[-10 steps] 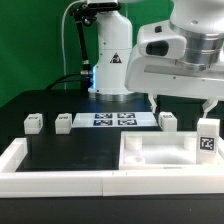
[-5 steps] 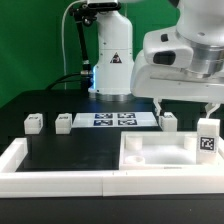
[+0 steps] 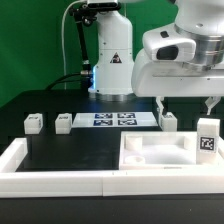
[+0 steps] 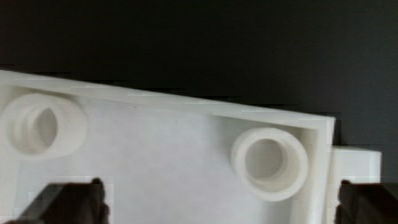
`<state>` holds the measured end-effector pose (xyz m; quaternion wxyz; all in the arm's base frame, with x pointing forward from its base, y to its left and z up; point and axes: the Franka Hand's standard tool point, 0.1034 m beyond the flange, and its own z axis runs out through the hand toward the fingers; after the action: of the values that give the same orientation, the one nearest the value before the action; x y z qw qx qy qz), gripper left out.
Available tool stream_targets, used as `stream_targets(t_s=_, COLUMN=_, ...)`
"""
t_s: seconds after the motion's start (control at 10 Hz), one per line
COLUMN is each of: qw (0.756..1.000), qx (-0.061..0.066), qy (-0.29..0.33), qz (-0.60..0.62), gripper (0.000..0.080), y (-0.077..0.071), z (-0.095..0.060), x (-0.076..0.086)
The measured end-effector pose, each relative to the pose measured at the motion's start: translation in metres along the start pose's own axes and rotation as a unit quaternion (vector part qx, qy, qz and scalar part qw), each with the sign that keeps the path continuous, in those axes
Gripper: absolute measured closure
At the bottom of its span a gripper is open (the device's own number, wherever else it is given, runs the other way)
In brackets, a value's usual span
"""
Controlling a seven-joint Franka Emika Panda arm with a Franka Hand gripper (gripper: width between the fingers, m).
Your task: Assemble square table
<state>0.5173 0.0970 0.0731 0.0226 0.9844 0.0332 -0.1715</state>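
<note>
A low white wall (image 3: pixel 60 178) runs along the frame's bottom, edging the black bench (image 3: pixel 70 145). In the lower right the slab (image 3: pixel 160 152) lies inside the wall; the wrist view shows two round sockets (image 4: pixel 270 162) in it. A leg (image 3: pixel 207 137) with a black-and-white tag stands upright at the slab's right edge. Above the slab hangs the claw (image 3: pixel 186 106), spread wide and holding nothing. Farther back, three more legs (image 3: pixel 33 122) flank the marker board (image 3: pixel 115 119) with its tags.
</note>
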Motion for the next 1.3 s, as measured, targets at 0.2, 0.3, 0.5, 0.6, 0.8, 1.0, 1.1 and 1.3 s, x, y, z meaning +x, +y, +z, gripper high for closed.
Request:
stream_targets(t_s=0.2, qw=1.0, qx=0.0, qy=0.0, qz=0.0, gripper=0.015, y=0.0, z=0.0, x=0.0)
stream_targets(t_s=0.3, qw=1.0, qx=0.0, qy=-0.001, qz=0.0, gripper=0.015, y=0.0, z=0.001, x=-0.001)
stream_targets(t_s=0.5, qw=1.0, qx=0.0, qy=0.006, qz=0.0, gripper=0.015, y=0.001, z=0.006, x=-0.002)
stream_targets(t_s=0.6, qw=1.0, qx=0.0, qy=0.009, qz=0.0, gripper=0.015, y=0.001, z=0.015, x=-0.013)
stream_targets(t_s=0.8, qw=1.0, qx=0.002, qy=0.004, qz=-0.002, gripper=0.015, y=0.001, z=0.023, x=-0.034)
stream_targets(t_s=1.0, qw=1.0, qx=0.002, qy=-0.002, qz=-0.003, gripper=0.015, y=0.001, z=0.03, x=-0.046)
stream_targets(t_s=1.1, qw=1.0, qx=0.002, qy=-0.004, qz=-0.003, gripper=0.015, y=0.001, z=0.032, x=-0.049)
stream_targets(t_s=1.3, qw=1.0, qx=0.001, qy=-0.008, qz=-0.004, gripper=0.015, y=0.001, z=0.038, x=-0.057)
